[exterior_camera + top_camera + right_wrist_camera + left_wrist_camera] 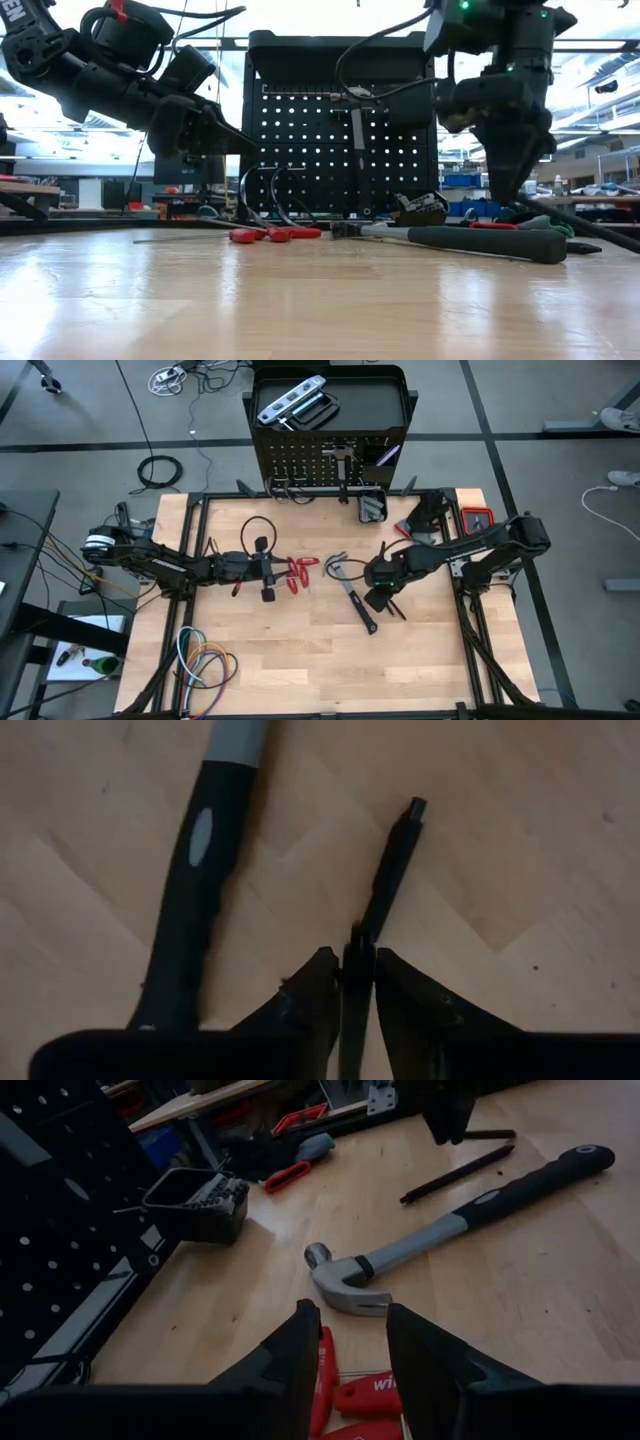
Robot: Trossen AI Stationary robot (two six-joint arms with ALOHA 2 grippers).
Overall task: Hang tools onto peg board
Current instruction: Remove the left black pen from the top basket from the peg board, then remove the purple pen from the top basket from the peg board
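Right wrist view: right pincer (pixel 348 982) opens above dark screwdriver (pixel 390 870) beside hammer (pixel 195 880).

Off-task clutter on and around your table

You have coiled coloured cables (pixel 205 663) at the wooden tabletop's (pixel 300 660) near-left corner, a small black box (pixel 372 506) of bits by the far edge, a red tray (pixel 477 518) far right, and a black cable coil (pixel 159 471) on the floor.

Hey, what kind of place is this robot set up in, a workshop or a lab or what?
Most likely a robotics lab or test workspace. A wooden table carries a black peg board with a hammer lying loose in front, cables run over a grey floor, and the low view shows a big open room with more benches.
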